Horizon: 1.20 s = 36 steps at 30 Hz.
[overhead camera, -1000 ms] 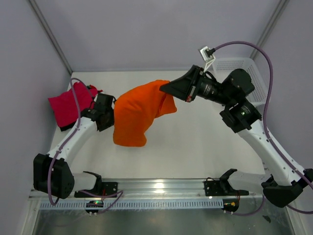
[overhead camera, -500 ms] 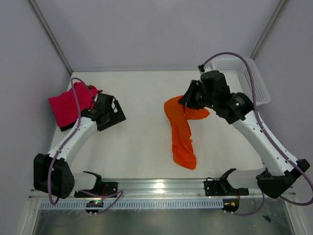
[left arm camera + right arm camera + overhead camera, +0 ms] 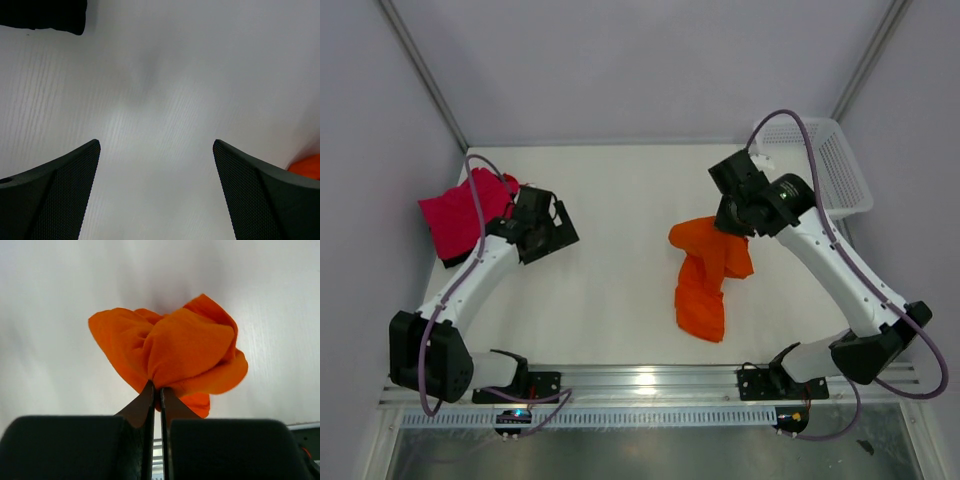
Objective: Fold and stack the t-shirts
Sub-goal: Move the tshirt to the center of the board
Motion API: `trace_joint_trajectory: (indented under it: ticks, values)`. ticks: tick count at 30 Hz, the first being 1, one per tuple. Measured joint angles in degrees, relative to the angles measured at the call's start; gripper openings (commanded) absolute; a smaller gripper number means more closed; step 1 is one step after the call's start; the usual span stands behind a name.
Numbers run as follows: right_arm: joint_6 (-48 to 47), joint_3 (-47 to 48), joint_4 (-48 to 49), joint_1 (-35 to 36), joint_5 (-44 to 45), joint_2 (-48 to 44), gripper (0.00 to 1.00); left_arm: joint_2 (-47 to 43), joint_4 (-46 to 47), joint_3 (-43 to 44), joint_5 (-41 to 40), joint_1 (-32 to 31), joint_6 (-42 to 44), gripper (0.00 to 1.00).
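Wrist cameras show right gripper (image 3: 156, 389) clamping orange t-shirt (image 3: 185, 345), left gripper (image 3: 155, 145) wide; only overhead shows magenta t-shirt (image 3: 455, 215).

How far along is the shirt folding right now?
Not far, it seems. The magenta shirt lies at the left; how neatly folded, I cannot tell. The right gripper is shut on the bunched orange shirt. The left gripper is open, empty. Orange needs spreading, folding, stacking.

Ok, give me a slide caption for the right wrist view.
Right gripper pinching the bunched orange t-shirt over the white table.
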Motion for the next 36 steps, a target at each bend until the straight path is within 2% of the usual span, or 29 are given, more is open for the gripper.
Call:
trace_joint_trajectory:
  ticks: [6, 11, 12, 13, 14, 15, 18, 23, 31, 36]
  values:
    - [17.5, -2.8, -6.1, -0.1, 11.2, 2.7, 0.03, 0.5, -0.9, 1.1, 0.7, 0.0, 0.1, 0.95]
    - [27.0, -4.3, -7.8, -0.1, 12.8, 2.7, 0.03, 0.6, -1.8, 1.1, 0.8, 0.0, 0.2, 0.95]
    - [28.0, -4.3, -8.0, -0.1, 12.8, 2.8, 0.23, 0.6, -1.9, 1.1, 1.0, 0.0, 0.2, 0.95]
    - [28.9, -4.3, -8.0, -0.1, 12.8, 3.0, 0.51, 0.5, -1.9, 1.1, 1.4, 0.0, 0.3, 0.96]
    - [29.5, -4.3, -8.1, -0.1, 12.8, 3.1, 0.68, 0.5, -1.9, 1.1, 2.4, 0.0, 0.4, 0.96]
    - [29.5, -4.3, -8.0, -0.1, 12.8, 3.2, 0.77, 0.5, -1.9, 1.1, 3.9, 0.0, 0.8, 0.99]
    - [29.1, -5.7, -7.9, -0.1, 13.0, 2.7, 0.82, 0.6, -1.3, 1.1, 12.2, 0.1, 2.1, 0.99]
    - [28.7, -11.0, -7.4, -0.1, 14.7, 0.2, 0.83, 3.7, 1.6, 0.8, 24.0, -2.0, 4.5, 0.99]
    - [16.2, -19.1, 7.1, -0.1, 14.0, -4.9, 0.83, 17.5, 3.6, 4.8, 29.8, -16.1, 5.4, 0.99]
    - [14.8, -19.2, 7.9, -0.1, 13.5, -3.3, 0.83, 26.6, 5.9, 13.9, 30.3, -25.4, 3.7, 0.99]
